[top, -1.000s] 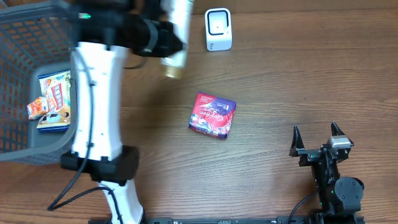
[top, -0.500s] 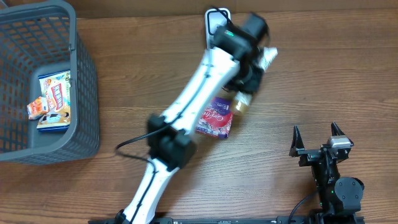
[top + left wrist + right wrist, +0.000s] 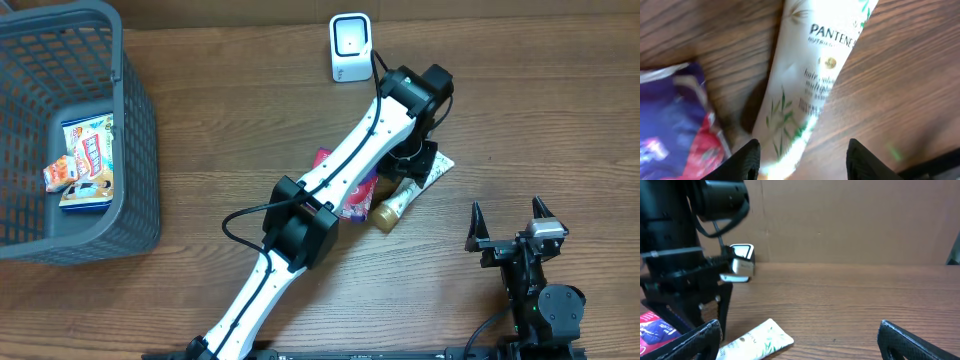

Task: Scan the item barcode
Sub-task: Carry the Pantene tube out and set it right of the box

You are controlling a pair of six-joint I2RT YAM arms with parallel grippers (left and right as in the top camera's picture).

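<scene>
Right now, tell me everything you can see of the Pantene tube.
The Pantene tube is a white, soft-looking plastic squeeze tube with green leaf print, dark lettering, a gold cap and a flat crimped tail. It lies flat on the wooden table, slanted, cap end beside the purple packet; contact unclear. The left gripper straddles it, jaws apart, not clamping.

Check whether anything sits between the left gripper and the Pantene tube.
Nothing visible: the left gripper hangs directly over the tube, a finger on each side. The purple pack lies beside it, off the path.
</scene>
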